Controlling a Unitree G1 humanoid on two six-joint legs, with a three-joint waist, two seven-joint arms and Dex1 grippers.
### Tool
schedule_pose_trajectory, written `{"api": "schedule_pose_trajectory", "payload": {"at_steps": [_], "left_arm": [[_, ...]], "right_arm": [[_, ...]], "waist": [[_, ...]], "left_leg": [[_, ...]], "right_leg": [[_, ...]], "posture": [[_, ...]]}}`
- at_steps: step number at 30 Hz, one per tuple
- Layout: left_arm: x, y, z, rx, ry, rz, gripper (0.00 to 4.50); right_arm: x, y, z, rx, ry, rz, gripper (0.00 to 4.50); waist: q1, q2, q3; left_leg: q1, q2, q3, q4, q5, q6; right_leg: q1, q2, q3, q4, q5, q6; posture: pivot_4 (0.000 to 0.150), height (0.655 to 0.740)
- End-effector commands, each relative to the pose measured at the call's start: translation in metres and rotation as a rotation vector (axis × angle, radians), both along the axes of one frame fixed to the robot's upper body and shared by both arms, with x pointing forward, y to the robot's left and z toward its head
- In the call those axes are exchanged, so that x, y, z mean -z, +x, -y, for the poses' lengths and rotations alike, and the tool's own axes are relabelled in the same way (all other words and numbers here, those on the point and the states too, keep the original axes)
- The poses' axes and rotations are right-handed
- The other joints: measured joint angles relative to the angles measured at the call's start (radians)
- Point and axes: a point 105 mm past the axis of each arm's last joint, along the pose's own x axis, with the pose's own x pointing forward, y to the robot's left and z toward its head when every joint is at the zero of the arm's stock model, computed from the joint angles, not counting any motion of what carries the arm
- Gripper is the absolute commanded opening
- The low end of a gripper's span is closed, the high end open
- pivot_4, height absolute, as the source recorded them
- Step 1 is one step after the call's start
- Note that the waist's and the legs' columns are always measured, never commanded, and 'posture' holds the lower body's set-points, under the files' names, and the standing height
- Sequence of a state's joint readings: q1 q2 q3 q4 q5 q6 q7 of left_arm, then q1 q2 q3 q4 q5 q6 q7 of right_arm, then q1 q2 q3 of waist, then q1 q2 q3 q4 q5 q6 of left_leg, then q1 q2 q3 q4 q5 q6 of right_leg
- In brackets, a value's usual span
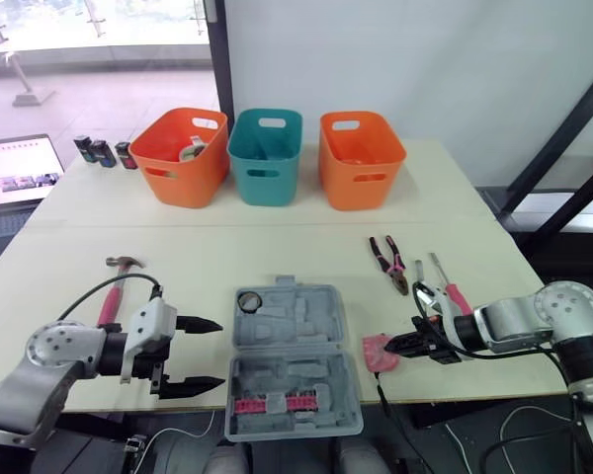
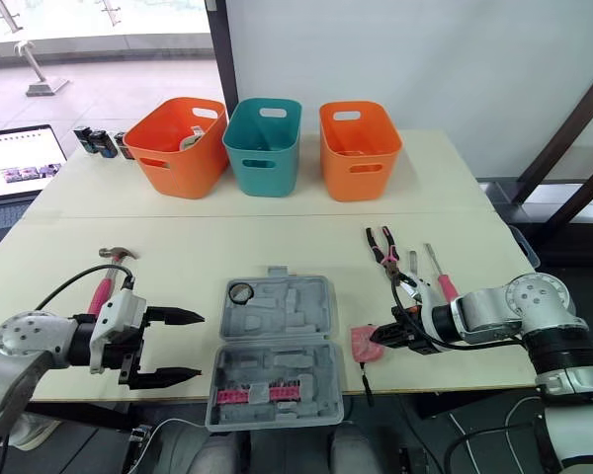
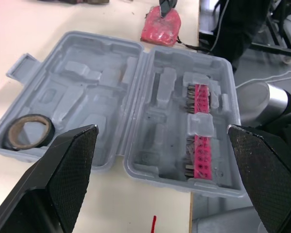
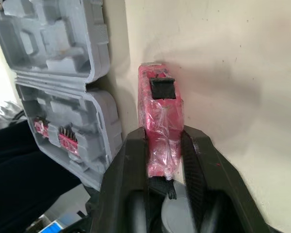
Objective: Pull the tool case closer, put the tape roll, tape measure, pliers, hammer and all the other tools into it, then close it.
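The grey tool case (image 1: 326, 326) lies open at the table's front edge, with the black tape roll (image 1: 249, 301) in its far left pocket and a pink bit strip (image 1: 274, 403) in the near half. Just right of the case, the pink tape measure (image 4: 160, 121) rests on the table. My right gripper (image 1: 397, 346) is opening at its sides. My left gripper (image 1: 219, 353) hangs open left of the case, holding nothing. The pink-handled hammer (image 1: 117, 281) lies behind my left arm. The pliers (image 1: 390, 262) and a screwdriver (image 1: 445, 286) lie at the right.
Two orange bins (image 1: 183, 155) (image 1: 361, 158) and a teal bin (image 1: 265, 155) stand in a row at the back. A laptop (image 1: 15, 173) and small dark items (image 1: 101, 152) sit at the far left. Cables hang over the front edge.
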State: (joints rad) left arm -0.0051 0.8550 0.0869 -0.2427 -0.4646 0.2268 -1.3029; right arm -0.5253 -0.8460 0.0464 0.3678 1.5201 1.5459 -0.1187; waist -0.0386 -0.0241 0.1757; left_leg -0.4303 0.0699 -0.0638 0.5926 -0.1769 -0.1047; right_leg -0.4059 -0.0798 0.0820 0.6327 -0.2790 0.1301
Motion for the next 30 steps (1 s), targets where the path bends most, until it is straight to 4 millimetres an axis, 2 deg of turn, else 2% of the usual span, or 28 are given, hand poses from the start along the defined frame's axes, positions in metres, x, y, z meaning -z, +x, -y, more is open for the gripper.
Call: {"api": "schedule_pose_trajectory", "payload": {"at_steps": [1, 3, 4, 8, 10, 12, 13, 14, 16, 17, 21, 23, 30], "left_arm": [[-0.005, 0.003, 0.002, 0.012, -0.003, 0.024, 4.5], [-0.005, 0.003, 0.002, 0.016, -0.002, 0.025, 4.5], [-0.005, 0.003, 0.002, 0.017, -0.002, 0.025, 4.5], [-0.004, 0.004, 0.002, 0.014, -0.004, 0.024, 4.5], [-0.004, 0.004, 0.001, 0.014, -0.004, 0.025, 4.5], [-0.004, 0.004, 0.001, 0.011, -0.004, 0.024, 4.5], [-0.003, 0.005, 0.0, 0.009, -0.002, 0.025, 4.5], [-0.003, 0.005, 0.0, 0.006, -0.002, 0.025, 4.5], [-0.003, 0.005, 0.001, 0.005, -0.004, 0.027, 4.5], [-0.003, 0.005, 0.002, 0.005, -0.005, 0.028, 4.5], [-0.003, 0.006, 0.003, 0.002, -0.005, 0.034, 4.5], [-0.004, 0.007, 0.003, -0.002, -0.004, 0.037, 4.5], [-0.004, 0.006, 0.004, -0.016, -0.006, 0.044, 4.5]], "right_arm": [[-0.014, 0.007, 0.007, 0.019, -0.004, 0.053, 3.11], [-0.02, 0.008, 0.009, 0.015, -0.002, 0.065, 4.18], [-0.021, 0.008, 0.008, 0.012, 0.001, 0.069, 4.47], [-0.048, 0.005, -0.001, -0.096, 0.016, 0.189, 4.47], [-0.056, 0.003, -0.006, -0.146, 0.007, 0.243, 4.47], [-0.066, 0.003, -0.015, -0.256, -0.034, 0.385, 4.47], [-0.073, 0.004, -0.018, -0.391, -0.093, 0.563, 4.47], [-0.076, -0.006, -0.026, -0.588, -0.099, 0.694, 4.47], [-0.065, -0.028, -0.028, -0.919, -0.118, 0.789, 4.47], [-0.059, -0.033, -0.026, -1.026, -0.133, 0.82, 4.47], [-0.029, -0.037, -0.011, -1.366, -0.27, 0.88, 4.47], [-0.022, -0.03, -0.011, -1.427, -0.314, 0.91, 4.47], [-0.012, -0.002, -0.011, -1.436, -0.4, 0.937, 4.47]], "waist": [[-0.002, 0.0, 0.0], [-0.004, 0.0, 0.0], [-0.006, 0.0, 0.0], [-0.006, 0.002, 0.002], [-0.006, 0.003, 0.002], [-0.005, 0.004, 0.002], [-0.001, 0.005, 0.003], [0.003, 0.006, 0.004], [0.009, 0.006, 0.004], [0.008, 0.006, 0.004], [-0.006, 0.006, 0.004], [-0.01, 0.005, 0.005], [-0.005, 0.006, 0.005]], "left_leg": [[0.0, 0.0, 0.0, 0.0, 0.0, 0.0], [0.0, 0.0, 0.0, 0.0, -0.001, 0.001], [0.0, 0.0, 0.0, -0.001, -0.001, 0.001], [0.0, 0.0, 0.0, -0.001, -0.001, 0.001], [0.0, 0.0, 0.0, -0.001, -0.001, 0.001], [0.0, 0.0, 0.0, -0.001, -0.001, 0.002], [0.0, 0.0, 0.0, -0.001, -0.001, 0.002], [-0.001, 0.0, 0.0, 0.0, -0.001, 0.001], [-0.002, 0.0, 0.0, 0.0, -0.001, 0.001], [-0.002, 0.0, 0.0, 0.0, -0.002, 0.001], [-0.001, 0.0, 0.001, 0.001, -0.002, 0.001], [-0.001, 0.0, 0.002, 0.002, -0.002, 0.0], [0.001, 0.0, 0.002, 0.001, -0.001, 0.0]], "right_leg": [[0.0, 0.0, 0.0, 0.0, 0.0, 0.0], [0.0, 0.0, 0.0, 0.0, 0.0, 0.0], [0.0, 0.0, 0.0, 0.0, 0.0, 0.0], [-0.001, 0.0, 0.0, 0.0, 0.0, 0.001], [-0.001, 0.0, 0.0, 0.0, 0.0, 0.001], [-0.001, 0.0, 0.0, 0.0, 0.0, 0.001], [-0.001, 0.0, 0.0, 0.0, 0.0, 0.001], [-0.001, 0.0, 0.0, 0.0, -0.001, 0.002], [-0.001, -0.001, -0.001, -0.001, -0.002, 0.004], [-0.001, -0.001, -0.001, -0.001, -0.003, 0.005], [-0.001, -0.001, -0.001, -0.001, -0.003, 0.005], [-0.001, -0.001, 0.0, -0.001, -0.001, 0.004], [0.0, -0.001, 0.0, 0.0, 0.0, 0.004]], "posture": [[0.15, 0.74], [0.15, 0.74], [0.15, 0.74], [0.15, 0.74], [0.15, 0.74], [0.15, 0.74], [0.15, 0.74], [0.15, 0.74], [0.15, 0.74], [0.15, 0.74], [0.15, 0.74], [0.15, 0.74], [0.15, 0.74]]}}
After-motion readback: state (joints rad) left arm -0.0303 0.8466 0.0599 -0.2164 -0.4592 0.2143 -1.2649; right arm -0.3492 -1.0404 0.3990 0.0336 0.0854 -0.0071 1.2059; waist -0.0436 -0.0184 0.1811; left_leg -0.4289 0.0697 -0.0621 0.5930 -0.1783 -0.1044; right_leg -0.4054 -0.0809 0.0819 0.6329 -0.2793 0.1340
